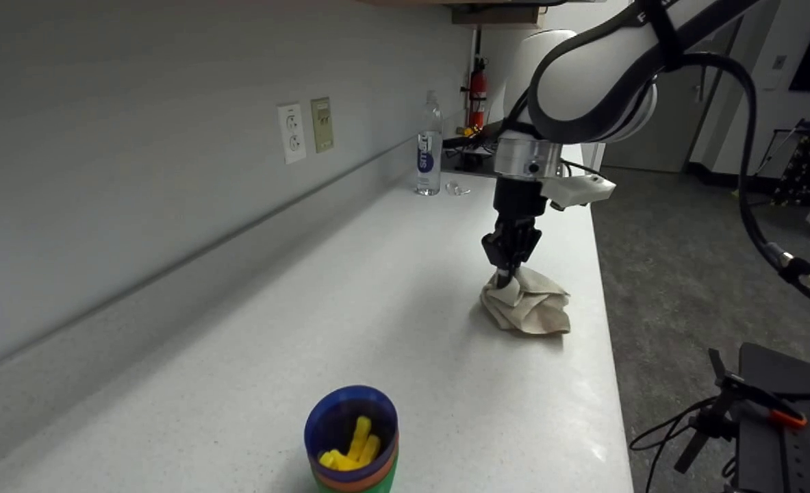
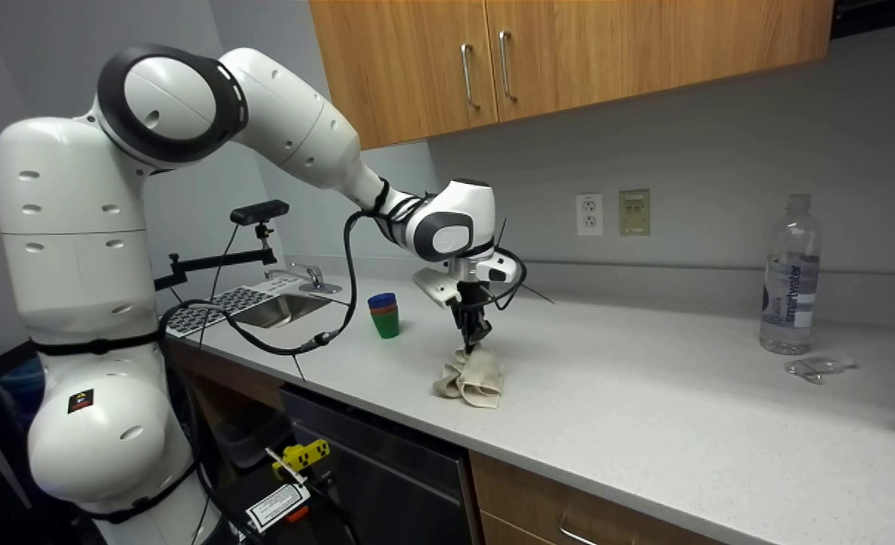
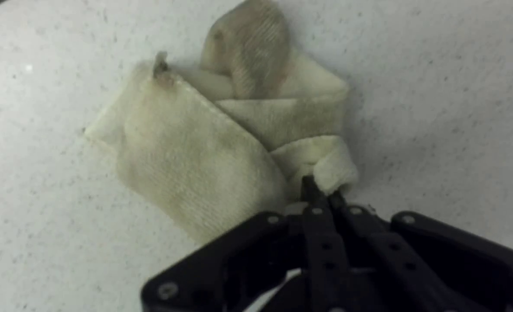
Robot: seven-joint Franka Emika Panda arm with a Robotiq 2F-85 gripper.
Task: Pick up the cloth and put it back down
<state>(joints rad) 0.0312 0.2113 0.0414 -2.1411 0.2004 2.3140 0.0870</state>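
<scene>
My tool point(image 3: 323, 190) pinches the cloth point(image 3: 208, 156) by one side, bulk off-ctr.
A fold sits btwn my fingers point(image 3: 312, 193); the rest lies crumpled on the surface point(image 1: 274, 383), no clear long axis, spreading twd its open edge. Next is prob. opening my fingers to let the cloth go. Cup stack point(image 2: 386, 323) well apart, w/ yellow pcs point(image 1: 360, 438) inside; bottle point(image 2: 787, 295) also well apart, looks part-full.
</scene>
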